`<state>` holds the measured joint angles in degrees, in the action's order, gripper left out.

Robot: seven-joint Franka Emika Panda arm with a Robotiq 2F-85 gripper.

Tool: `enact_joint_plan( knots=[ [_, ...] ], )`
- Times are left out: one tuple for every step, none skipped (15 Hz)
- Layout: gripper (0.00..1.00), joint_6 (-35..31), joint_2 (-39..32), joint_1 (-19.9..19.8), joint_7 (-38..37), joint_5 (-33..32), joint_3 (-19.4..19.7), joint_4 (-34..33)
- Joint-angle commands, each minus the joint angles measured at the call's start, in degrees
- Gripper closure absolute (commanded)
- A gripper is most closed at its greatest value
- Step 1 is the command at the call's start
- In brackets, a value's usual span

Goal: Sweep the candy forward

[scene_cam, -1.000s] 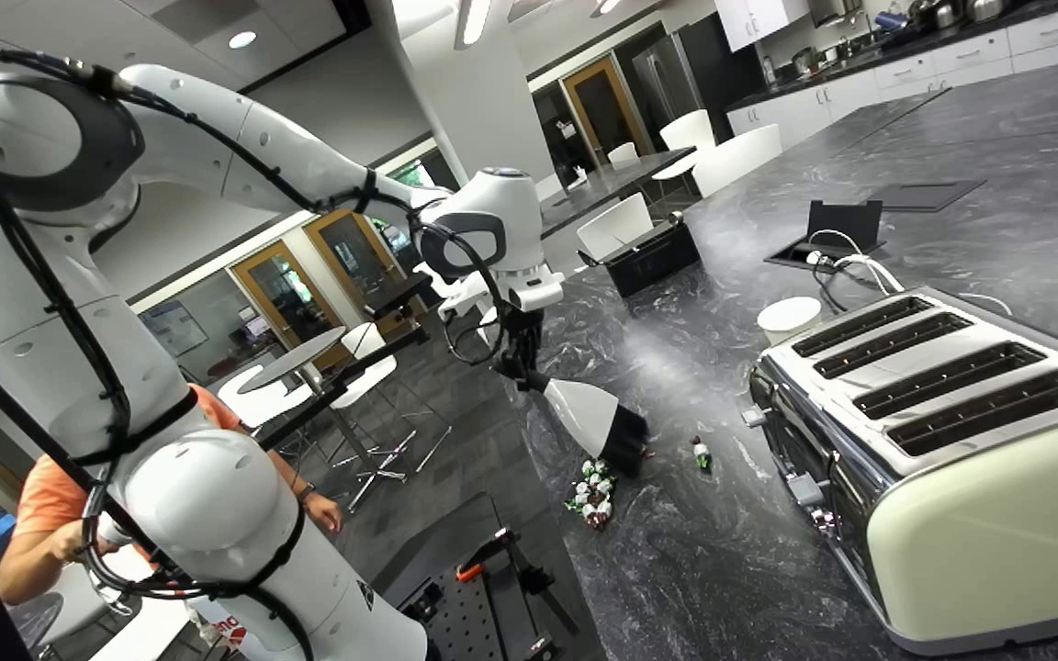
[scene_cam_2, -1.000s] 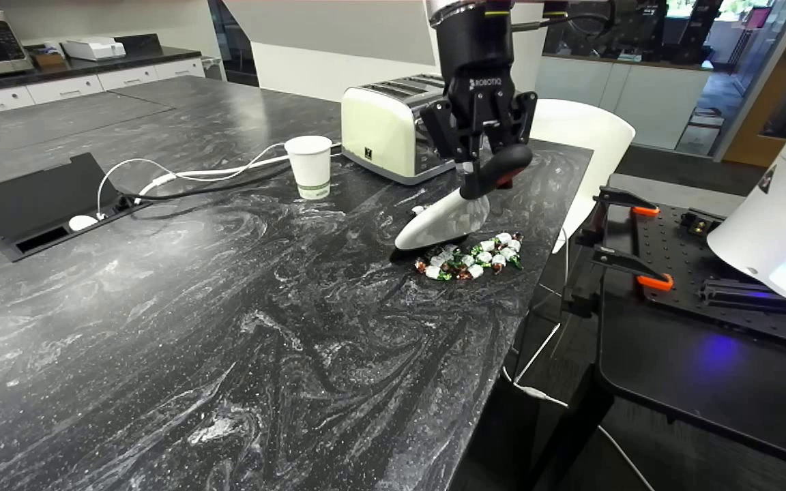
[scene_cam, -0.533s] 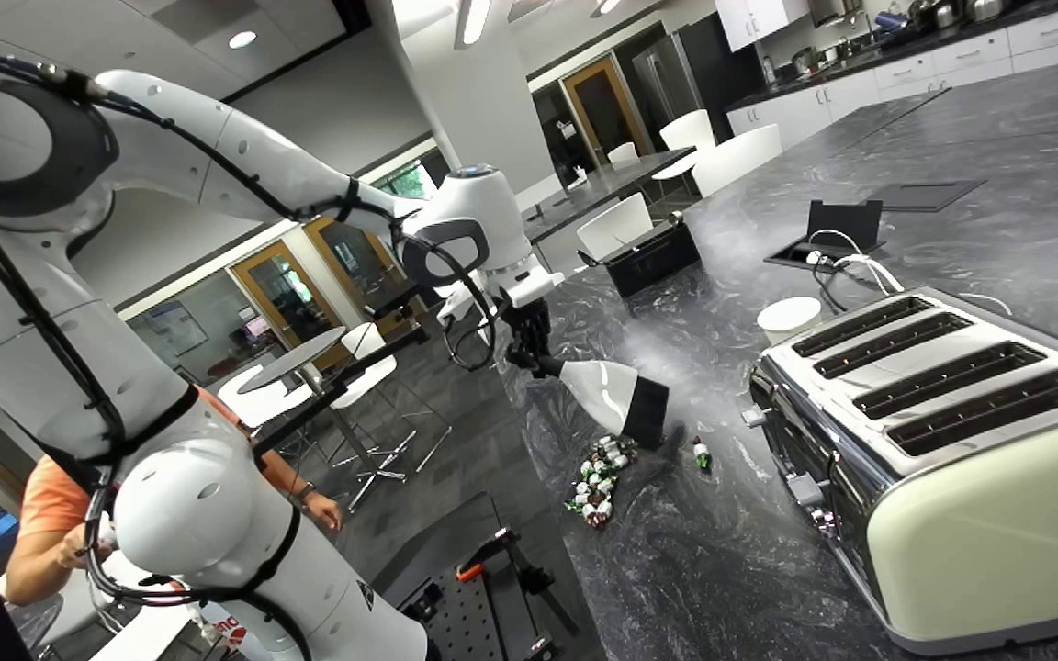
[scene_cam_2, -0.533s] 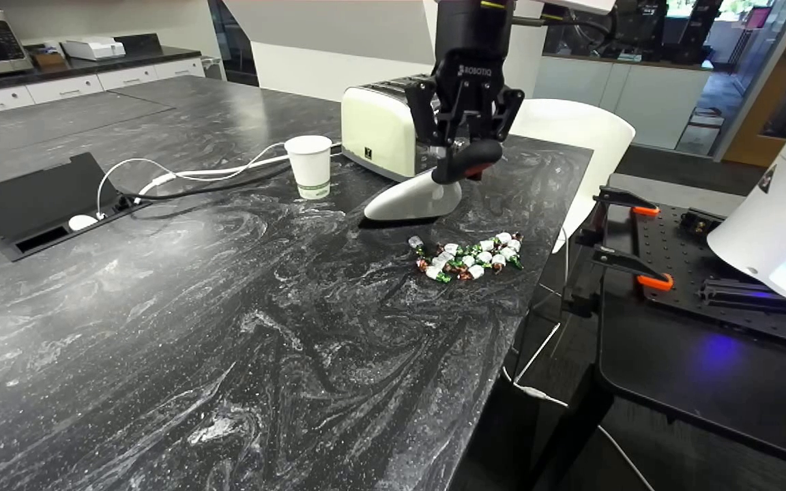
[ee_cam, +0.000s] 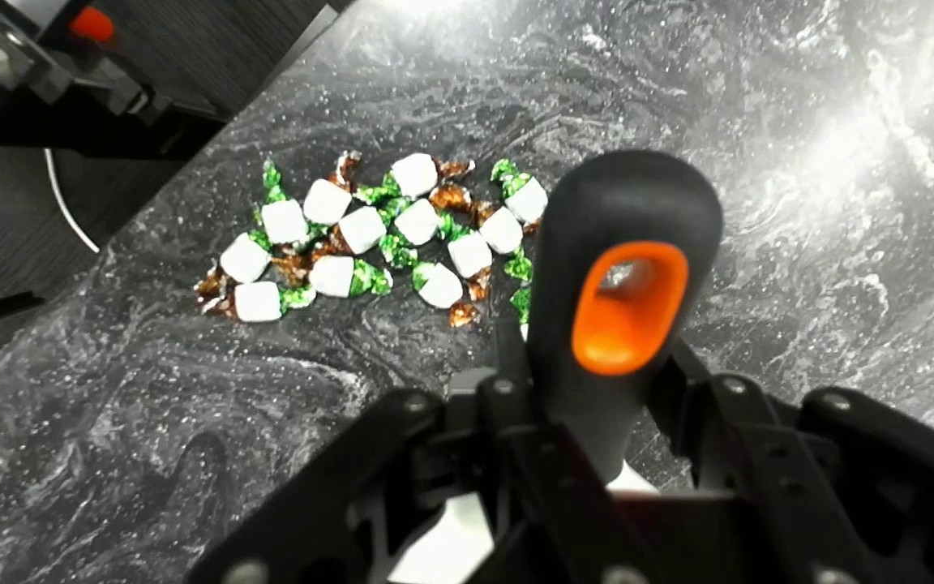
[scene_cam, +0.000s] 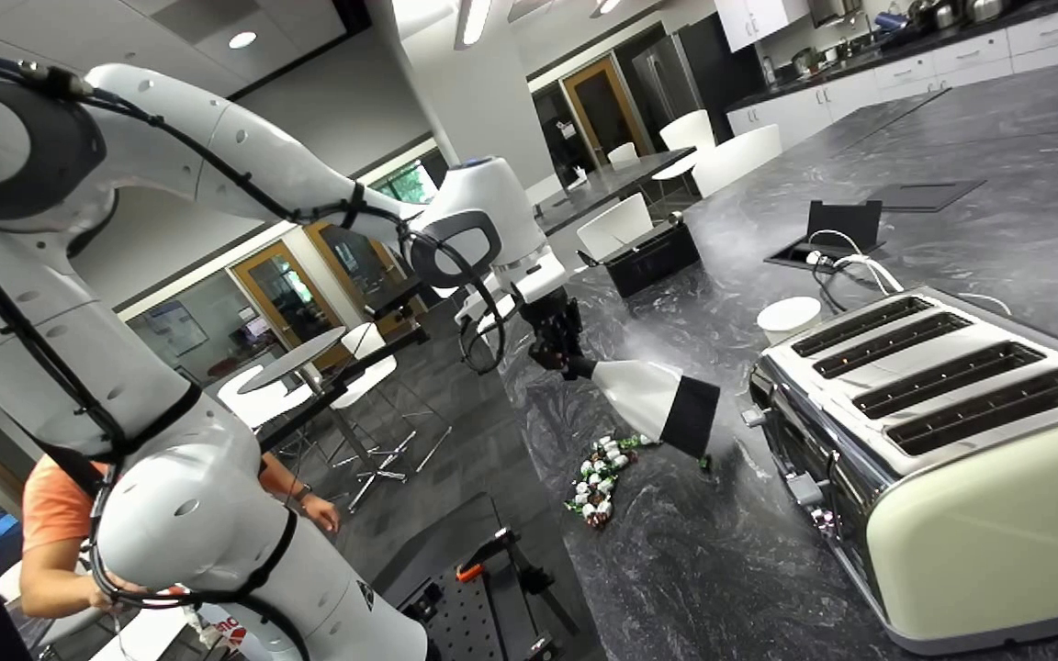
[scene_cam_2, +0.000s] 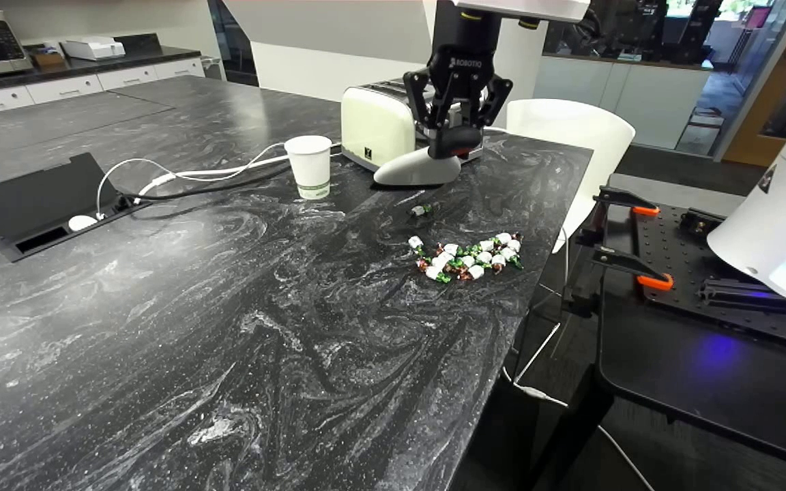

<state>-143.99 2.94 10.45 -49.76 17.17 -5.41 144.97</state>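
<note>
The robot's pincer [scene_cam_2: 459, 129] is clamped round the black handle [scene_cam_2: 444, 146] of a hand brush [scene_cam_2: 417, 169], the kind with a flat white body. In the wrist view I can see the handle's bright orange hanging hole [ee_cam: 609, 349]. The brush slants downward, and in an exterior view its black bristles [scene_cam: 692, 415] are at the end nearer a cream four-slot toaster [scene_cam: 988, 542]; whether they touch the dark marbled tabletop [scene_cam_2: 263, 286] I can't tell.

The candy cluster [scene_cam_2: 484, 257] lies near the tabletop's edge on the robot's side, well apart from the toaster: little white pieces with green and copper-brown foil twists, bunched in a ragged strip, many of them touching. One stray candy [scene_cam_2: 420, 211] sits away from the bunch, between it and the brush; in an exterior view just a green scrap of it shows below the bristles.

A paper cup [scene_cam_2: 311, 167] stands upright near the toaster, beside a white cord [scene_cam_2: 161, 180] that runs to a pop-up socket box [scene_cam_2: 38, 198] with its lid raised. Partly hidden behind the arm [scene_cam: 244, 151] is a person in an orange shirt [scene_cam: 61, 514].
</note>
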Motion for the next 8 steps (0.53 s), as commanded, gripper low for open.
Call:
enact_joint_plan(
  knots=[
    [0.86, -3.02, -4.02, -2.39, -1.2, -2.56, -0.42, -1.72],
    [0.86, -3.84, -5.36, -2.65, -0.99, -2.6, -0.3, -2.12],
    [0.86, -4.61, -6.64, -2.74, -0.56, -2.18, -0.24, -2.47],
    [0.86, -4.95, -7.67, -2.71, -0.34, -1.83, -0.2, -2.79],
    [0.86, -5.53, -8.69, -2.59, 0.04, -1.5, -0.2, -3.09],
    [0.86, -5.63, -9.56, -2.48, 0.64, -0.94, -0.26, -3.48],
    [0.86, -5.58, -10.42, -2.36, 0.81, -0.61, -0.31, -3.81],
    [0.86, -5.48, -11.08, -2.29, 1.29, 0.02, -0.49, -4.09]
  ],
)
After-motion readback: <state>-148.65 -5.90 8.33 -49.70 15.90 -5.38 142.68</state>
